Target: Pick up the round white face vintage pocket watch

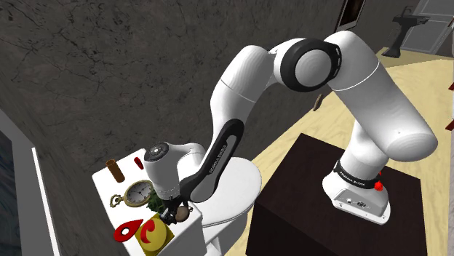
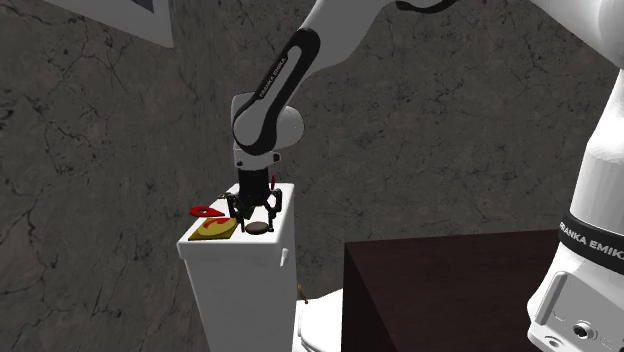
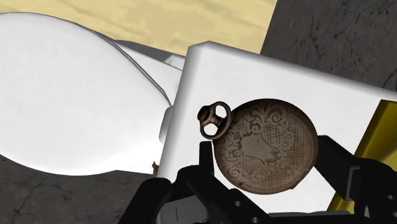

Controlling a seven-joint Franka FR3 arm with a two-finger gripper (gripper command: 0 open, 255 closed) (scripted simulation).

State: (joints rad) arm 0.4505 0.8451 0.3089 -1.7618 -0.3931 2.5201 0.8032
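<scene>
- The gripper (image 2: 254, 213) hangs right over the white tank lid (image 3: 216, 76). Its two fingers are apart, one on each side of a brown watch (image 3: 264, 146). They are not squeezing it.
- The brown watch lies flat, with its carved side up. I cannot tell what its face looks like.
- The gold watch (image 1: 138, 194) does show a round white face. It lies flat on the same lid, just beside the brown watch, toward the shoulder view's left. I think this is the watch the task means.
- So the big worry is that the hand grabs the wrong watch, because the fingers sit around the brown one.
- The brown watch is thin and round. If the fingers shut too high, it could pop out or tip up.
- Its ring end is near the lid's edge, on the side of the toilet lid (image 3: 63, 95). A bump could push it off.
- The yellow block (image 1: 153, 231) sits very near the fingers, so a finger could knock it.
- No open box or bowl is here. The flat tank lid carries both watches, the yellow block, a red thing (image 1: 127, 231), a brown stick (image 1: 113, 171) and a small red bit (image 1: 138, 160).
</scene>
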